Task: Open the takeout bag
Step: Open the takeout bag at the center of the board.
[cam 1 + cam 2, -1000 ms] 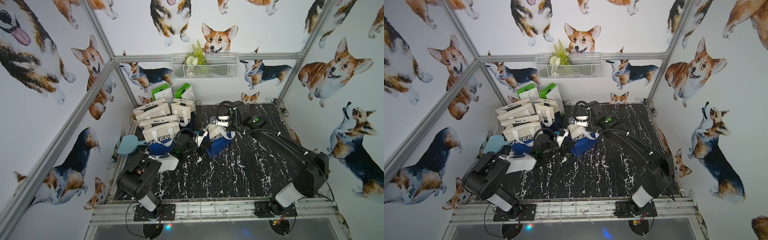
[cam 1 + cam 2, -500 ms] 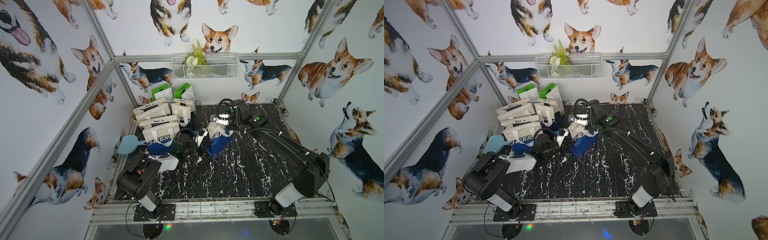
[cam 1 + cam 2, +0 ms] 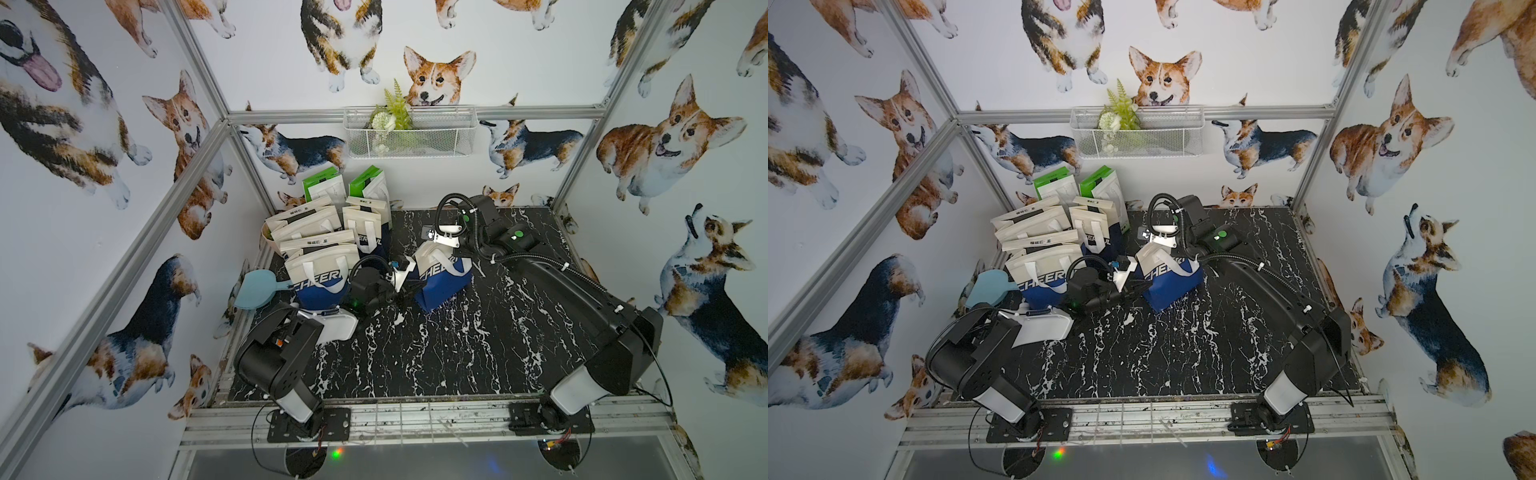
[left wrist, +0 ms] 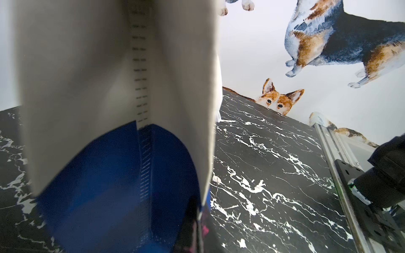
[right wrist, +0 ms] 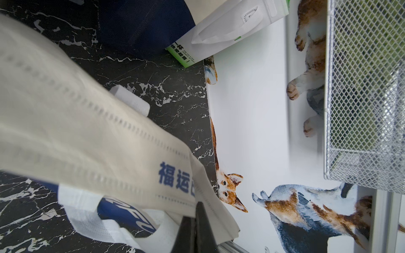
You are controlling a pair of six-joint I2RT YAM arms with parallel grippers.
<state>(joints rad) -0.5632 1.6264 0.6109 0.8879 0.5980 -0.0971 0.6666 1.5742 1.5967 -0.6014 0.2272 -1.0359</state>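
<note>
Right gripper (image 5: 198, 215) pinched shut on bag (image 3: 442, 278) rim; left gripper (image 3: 409, 287) shut on its side fold. Bag stood between both grippers. You needed slow opposite pulls, base kept down.

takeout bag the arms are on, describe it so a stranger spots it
Start at the black marble table and find the cluster of bags in its far left corner. The takeout bag stands alone just right of them, white on top and blue below, the only one pinched by the left gripper and right gripper.
</note>
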